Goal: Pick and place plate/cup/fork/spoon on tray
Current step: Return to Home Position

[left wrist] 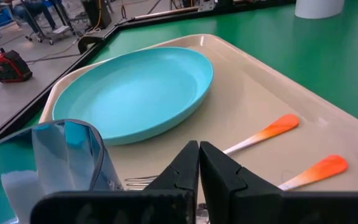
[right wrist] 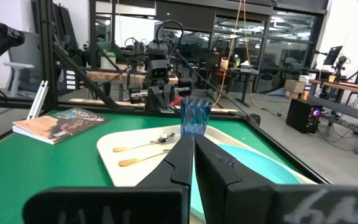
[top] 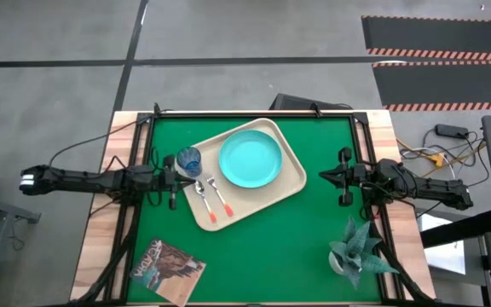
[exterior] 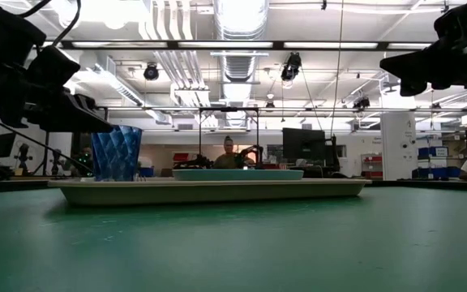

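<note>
The beige tray (top: 292,183) lies aslant on the green mat. On it are the turquoise plate (top: 250,159), the blue cup (top: 189,160) upright at its left corner, and the spoon (top: 203,203) and fork (top: 221,197) side by side, red-orange handles toward the near edge. My left gripper (top: 186,177) is shut and empty, hovering over the tray's left edge beside the cup (left wrist: 67,158), by the spoon's bowl. My right gripper (top: 324,175) is shut and empty, above the mat to the right of the tray.
A book (top: 169,269) lies on the mat near the front left corner. A potted plant (top: 361,251) stands at the front right. A person (exterior: 229,154) sits in the room beyond the far edge.
</note>
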